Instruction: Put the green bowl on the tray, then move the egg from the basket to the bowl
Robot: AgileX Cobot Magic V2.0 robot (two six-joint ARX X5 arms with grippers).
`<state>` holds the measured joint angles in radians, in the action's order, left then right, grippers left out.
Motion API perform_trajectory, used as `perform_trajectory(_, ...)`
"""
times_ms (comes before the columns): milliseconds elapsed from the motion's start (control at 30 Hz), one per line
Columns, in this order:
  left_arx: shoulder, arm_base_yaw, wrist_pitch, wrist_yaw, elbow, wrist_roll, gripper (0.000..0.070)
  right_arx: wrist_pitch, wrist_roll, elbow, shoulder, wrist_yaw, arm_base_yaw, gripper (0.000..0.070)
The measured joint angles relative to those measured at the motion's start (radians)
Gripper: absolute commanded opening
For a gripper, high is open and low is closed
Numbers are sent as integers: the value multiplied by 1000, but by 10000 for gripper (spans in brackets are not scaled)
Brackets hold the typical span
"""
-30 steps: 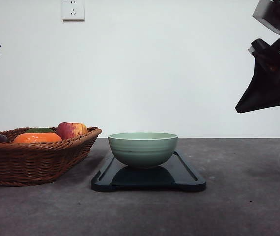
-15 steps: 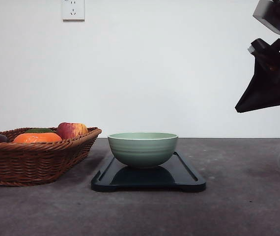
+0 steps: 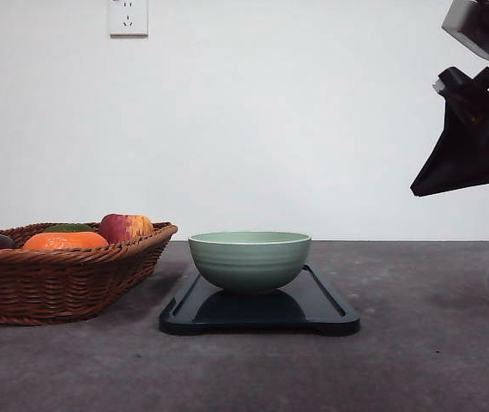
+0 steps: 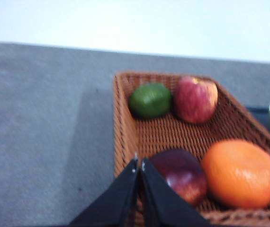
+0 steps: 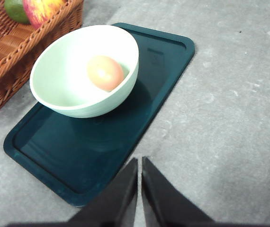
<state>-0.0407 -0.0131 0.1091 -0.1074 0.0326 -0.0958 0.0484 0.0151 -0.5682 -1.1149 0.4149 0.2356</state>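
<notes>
Since a second ago the left arm has left the front view's left edge; bowl, tray and basket are unmoved. The green bowl (image 3: 250, 260) stands on the tray (image 3: 330, 316), toward the tray end nearest the basket (image 3: 56, 283). The egg (image 5: 105, 73) lies inside the bowl. The left gripper (image 4: 138, 164) hangs above the basket's corner, jaws clenched on nothing, near a dark red fruit (image 4: 182, 175). The right gripper (image 5: 139, 163) is raised over the table right of the tray, jaws clenched, empty. An orange (image 4: 240, 173), apple (image 4: 195, 98) and lime (image 4: 149, 100) lie in the basket.
</notes>
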Motion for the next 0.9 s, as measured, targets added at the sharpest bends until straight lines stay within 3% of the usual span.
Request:
perform_trajectory(133, 35, 0, 42, 4, 0, -13, 0, -1, 0, 0, 0, 0, 0, 3)
perform_trajectory(900, 35, 0, 44, 4, 0, -21, 0, -3, 0, 0, 0, 0, 0, 3)
